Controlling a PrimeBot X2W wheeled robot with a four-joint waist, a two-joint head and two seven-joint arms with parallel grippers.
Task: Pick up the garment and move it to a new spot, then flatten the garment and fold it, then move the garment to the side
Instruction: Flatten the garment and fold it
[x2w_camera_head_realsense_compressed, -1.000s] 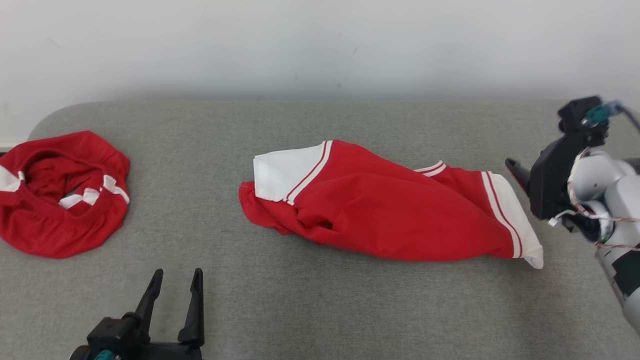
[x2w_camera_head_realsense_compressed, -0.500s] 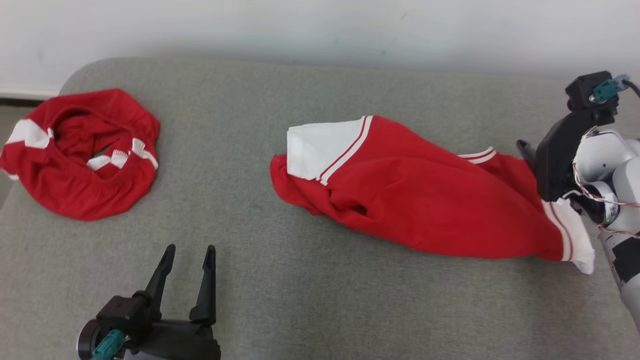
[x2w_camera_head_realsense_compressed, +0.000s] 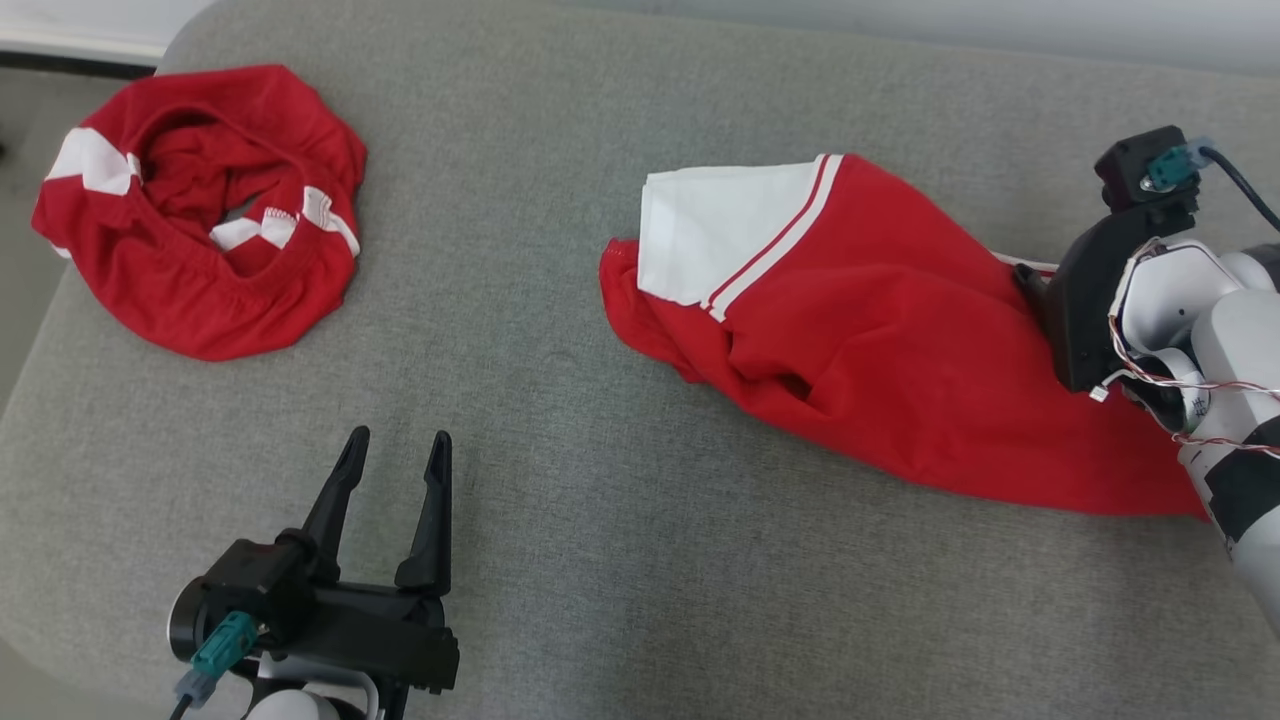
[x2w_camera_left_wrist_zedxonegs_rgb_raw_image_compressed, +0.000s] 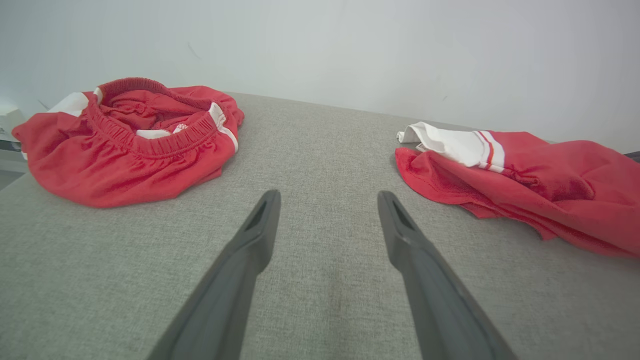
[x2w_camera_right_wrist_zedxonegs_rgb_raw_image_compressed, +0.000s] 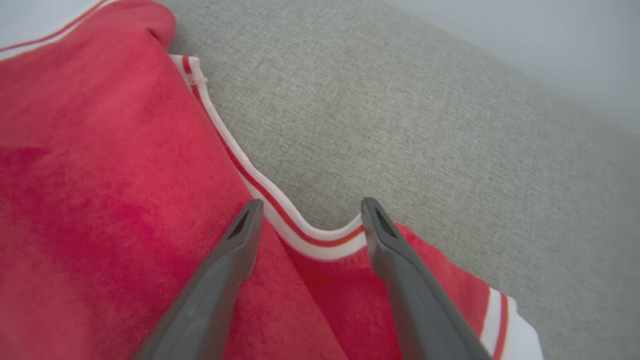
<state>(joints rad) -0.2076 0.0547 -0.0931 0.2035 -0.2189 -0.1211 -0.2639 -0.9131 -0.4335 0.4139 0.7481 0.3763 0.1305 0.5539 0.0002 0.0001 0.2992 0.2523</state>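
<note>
Having been brought in from beside the garment (x2w_camera_head_realsense_compressed: 900, 360), the right gripper (x2w_camera_right_wrist_zedxonegs_rgb_raw_image_compressed: 307, 210) is poised over its striped hem, jaws apart, nothing clamped. The garment lies crumpled on the grey cushion (x2w_camera_head_realsense_compressed: 560, 560), so the pick-up is judged close; the left gripper (x2w_camera_head_realsense_compressed: 397, 450) waits, likewise spread.

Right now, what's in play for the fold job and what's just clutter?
In play:
red jersey
right hand, open, poised over its striped edge
left hand, open, over bare grey cushion

Lying about:
red shorts, crumpled, at the cushion's left end
</note>
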